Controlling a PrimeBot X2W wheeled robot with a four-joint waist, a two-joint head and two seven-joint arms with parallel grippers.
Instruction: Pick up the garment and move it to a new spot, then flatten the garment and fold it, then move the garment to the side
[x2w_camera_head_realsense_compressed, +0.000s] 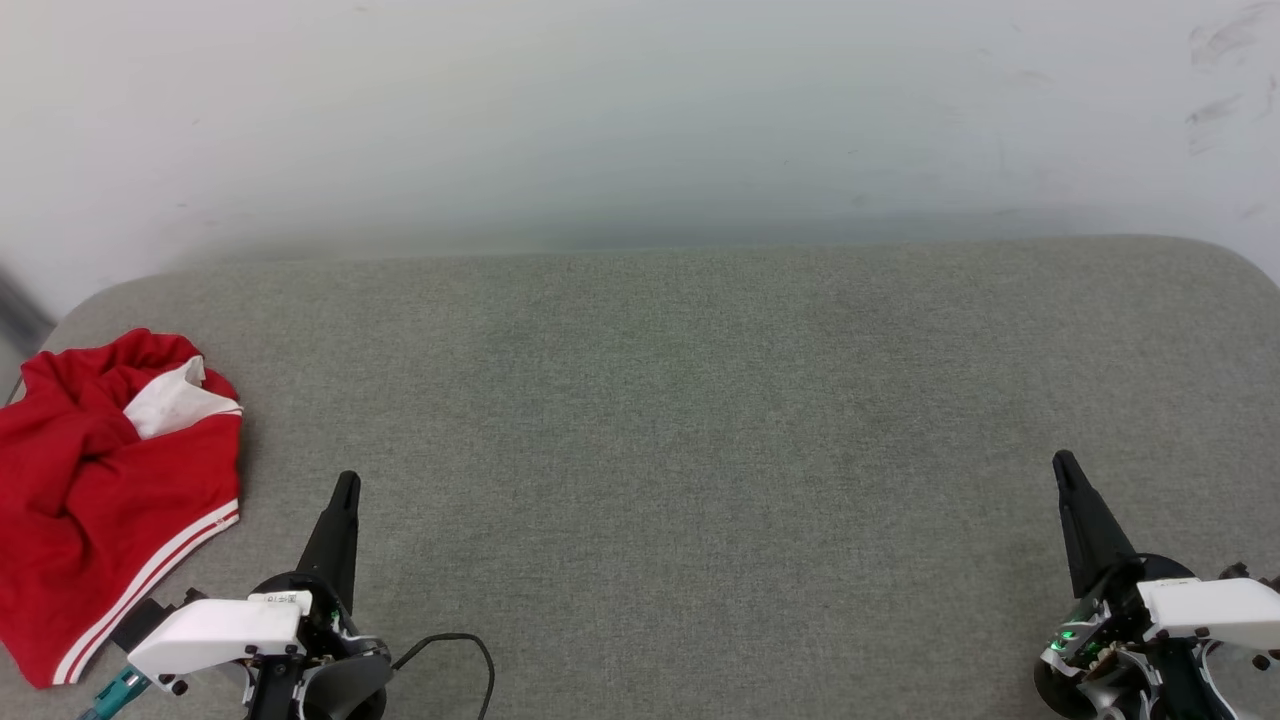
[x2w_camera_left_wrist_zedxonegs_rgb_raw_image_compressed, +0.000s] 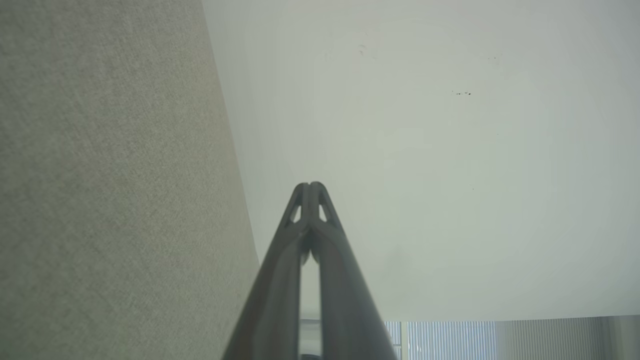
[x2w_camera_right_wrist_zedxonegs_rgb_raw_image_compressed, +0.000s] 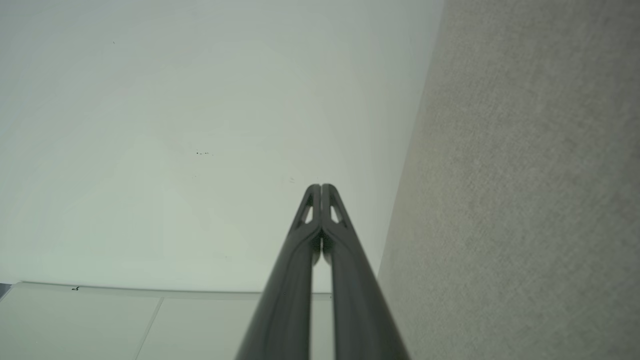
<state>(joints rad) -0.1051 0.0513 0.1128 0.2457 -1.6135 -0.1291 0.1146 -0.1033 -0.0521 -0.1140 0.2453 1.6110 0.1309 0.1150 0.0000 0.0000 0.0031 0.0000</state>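
Black and tapered, the left gripper has its two long fingers pressed together right up to the tips, with nothing held between them. It points away from the robot, well above the grey fabric-covered desk with rounded corners. Directly behind the left gripper sits its white wrist housing, and a thin black cable loops out on the desk just to the right of that housing.

Just to the left of the left gripper, close to it but not touching, lies the garment, a bright red jersey shirt crumpled in a loose heap at the desk's left edge. A white sleeve patch shows at the side of the heap farther from the robot. A red-and-white striped trim runs along the hem on the side nearest the left gripper. Any printed mark is hidden in the folds.

Far to the right of the left gripper, with a wide stretch of bare grey fabric between them, the right gripper points the same way. Its dark fingers are likewise closed tip to tip on nothing, and small green lights glow at its wrist.

Beyond the left gripper, past the desk's far edge, rises a plain white wall with a few faint scuffs.
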